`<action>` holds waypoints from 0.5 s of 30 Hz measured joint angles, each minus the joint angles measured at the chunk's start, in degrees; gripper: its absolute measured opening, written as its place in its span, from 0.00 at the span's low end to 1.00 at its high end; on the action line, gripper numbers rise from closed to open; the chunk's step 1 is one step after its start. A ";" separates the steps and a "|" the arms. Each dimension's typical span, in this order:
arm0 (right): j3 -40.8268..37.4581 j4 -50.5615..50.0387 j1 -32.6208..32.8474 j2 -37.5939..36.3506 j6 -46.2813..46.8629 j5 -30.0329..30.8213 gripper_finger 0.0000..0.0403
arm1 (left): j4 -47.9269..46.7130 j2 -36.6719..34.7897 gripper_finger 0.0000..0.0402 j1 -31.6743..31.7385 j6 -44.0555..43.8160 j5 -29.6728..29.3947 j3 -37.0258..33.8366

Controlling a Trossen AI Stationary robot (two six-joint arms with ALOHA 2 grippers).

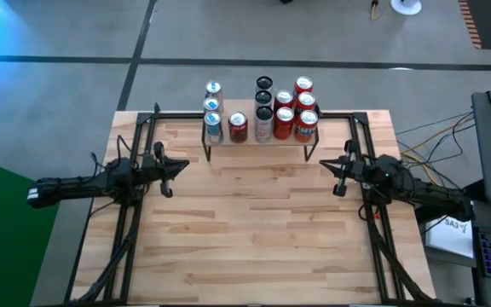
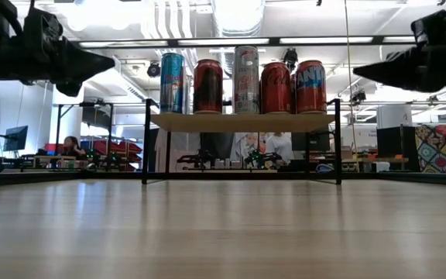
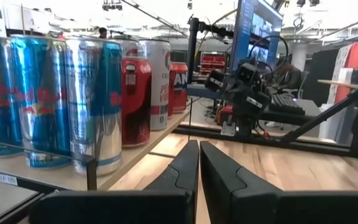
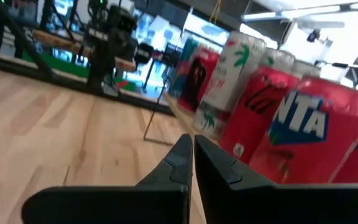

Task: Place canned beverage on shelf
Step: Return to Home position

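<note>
Red, blue and white metal cans [image 2: 208,87] are all sitting on the low wooden-topped, black-legged shelf [image 2: 238,122]. The left gripper [image 1: 167,173] and right gripper [image 1: 340,175] are hanging clenched and empty, so placing is seemingly finished.

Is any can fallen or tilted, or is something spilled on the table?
Nothing stands out. The cans stand upright on the shelf, the table shows no spill, and the left gripper and right gripper are shut.

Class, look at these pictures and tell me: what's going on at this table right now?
Nothing is being handled. Many cans stand upright on the shelf at one edge of the table. The left gripper and the right gripper are both shut and empty, held above the table on either side, clear of the shelf.
</note>
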 joint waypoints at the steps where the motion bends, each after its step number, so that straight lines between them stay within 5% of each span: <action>1: 0.00 -0.67 0.00 0.00 0.01 0.39 0.02 | 0.15 0.14 0.00 0.00 -0.02 0.00 0.06; 15: -0.04 -3.18 0.00 0.06 0.19 0.59 0.02 | -0.11 2.42 0.00 0.00 -0.02 0.00 0.14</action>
